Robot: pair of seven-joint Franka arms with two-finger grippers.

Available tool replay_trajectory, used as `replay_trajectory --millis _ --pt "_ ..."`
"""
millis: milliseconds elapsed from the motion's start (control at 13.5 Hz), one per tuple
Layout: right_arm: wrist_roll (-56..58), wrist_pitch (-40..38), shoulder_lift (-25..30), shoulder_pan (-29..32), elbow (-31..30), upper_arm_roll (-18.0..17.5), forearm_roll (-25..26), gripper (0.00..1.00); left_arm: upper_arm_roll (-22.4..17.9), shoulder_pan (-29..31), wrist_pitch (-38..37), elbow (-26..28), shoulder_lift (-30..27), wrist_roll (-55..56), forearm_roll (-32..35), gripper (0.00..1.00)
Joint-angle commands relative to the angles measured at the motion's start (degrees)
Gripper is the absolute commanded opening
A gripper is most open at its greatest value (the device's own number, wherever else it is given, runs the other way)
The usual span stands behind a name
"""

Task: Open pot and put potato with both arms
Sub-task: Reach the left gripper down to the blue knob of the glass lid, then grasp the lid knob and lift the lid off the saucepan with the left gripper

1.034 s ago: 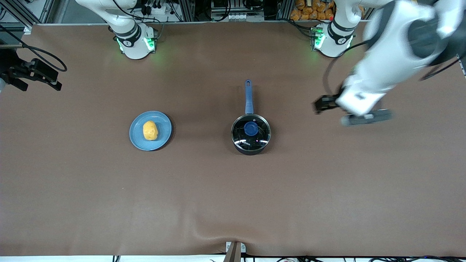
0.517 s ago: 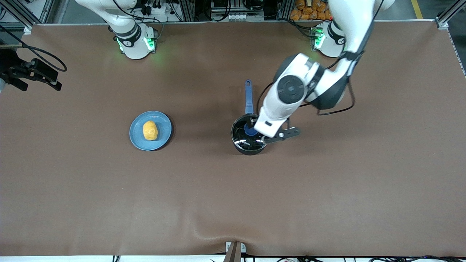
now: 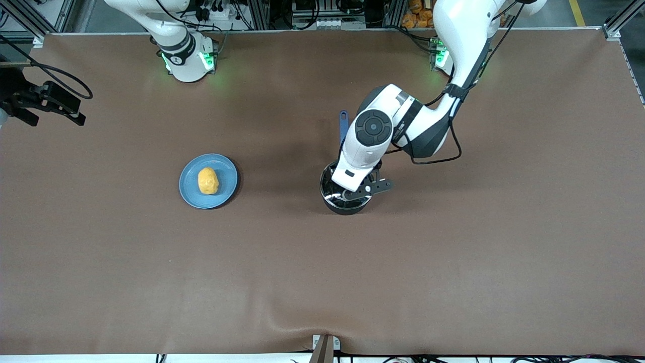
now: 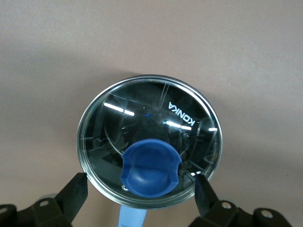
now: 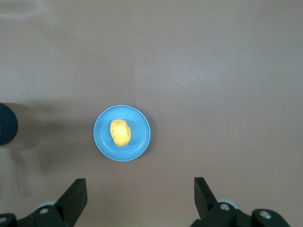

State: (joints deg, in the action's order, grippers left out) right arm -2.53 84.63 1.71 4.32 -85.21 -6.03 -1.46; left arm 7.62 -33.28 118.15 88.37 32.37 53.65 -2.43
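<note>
Left hand (image 4: pixel 139 189) over pot (image 4: pixel 149 142)

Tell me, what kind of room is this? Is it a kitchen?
Probably a robot lab, not a kitchen. Two white arms are bolted to a brown-covered table, with metal framing and cables at its edge. The left gripper, jaws open, is over the pot; the potato waits on a blue plate.

Robot lab, aluminium framing (image 3: pixel 20 17), cabling (image 3: pixel 221 12)
</note>
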Motion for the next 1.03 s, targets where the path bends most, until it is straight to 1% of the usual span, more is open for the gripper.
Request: replay_trajectory --millis 0,739,813,887,961 --pt "0.6 -0.1 1.3 1.4 -1.0 -0.7 -1.0 1.00 -0.7 -1.1 0.5 -1.4 2.9 1.7 2.5 1.00" --pt "0.6 -0.1 1.3 1.4 -1.0 -0.7 -1.3 1.00 -0.7 -1.8 2.0 -2.3 4.9 1.9 2.8 1.00" --pt "0.6 -0.1 1.3 1.4 -0.9 -0.7 -1.3 1.00 -0.7 -1.7 2.0 -2.3 5.0 1.9 2.7 0.83" --pt "0.6 -0.1 1.3 1.4 -0.9 -0.7 -1.3 1.00 -0.7 -1.7 2.0 -2.3 5.2 1.9 2.7 0.62" --pt "0.6 -0.1 1.2 1.4 -0.8 -0.7 -1.3 1.00 -0.7 -1.6 2.0 -2.3 5.2 1.9 2.7 0.35"
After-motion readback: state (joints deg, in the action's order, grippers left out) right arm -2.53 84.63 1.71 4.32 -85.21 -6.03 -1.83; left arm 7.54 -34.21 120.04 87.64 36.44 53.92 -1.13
